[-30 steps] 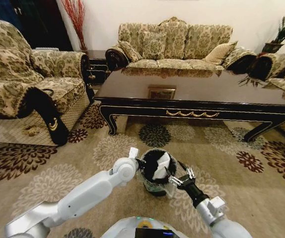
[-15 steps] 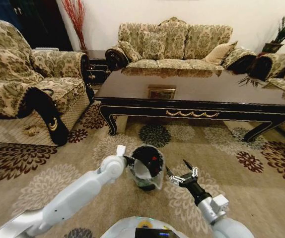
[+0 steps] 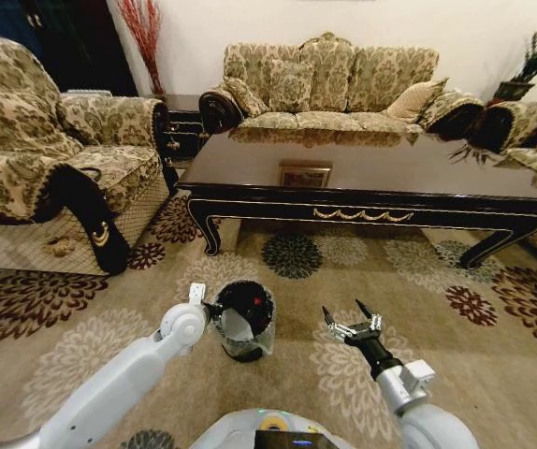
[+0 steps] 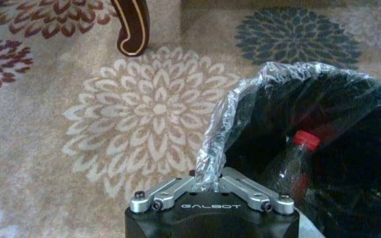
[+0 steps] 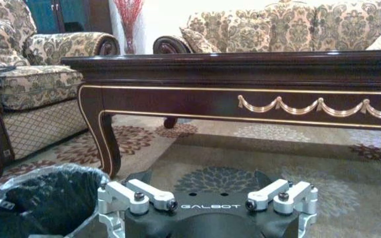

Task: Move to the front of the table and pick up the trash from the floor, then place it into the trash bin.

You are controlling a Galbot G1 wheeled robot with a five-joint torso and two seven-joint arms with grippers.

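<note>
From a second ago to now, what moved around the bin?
The left claw, clamped on the trash bin rim, carried it toward the robot's left. The open right claw, then over the bin, now hangs beside it, apart. The table stayed put.

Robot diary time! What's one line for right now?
left gripper: shut on trash bin rim | right gripper: open, empty | bottle: in bin

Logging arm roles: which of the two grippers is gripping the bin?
The left gripper, pinching the small black lined trash bin at its rim; the right gripper hangs open, apart.
</note>
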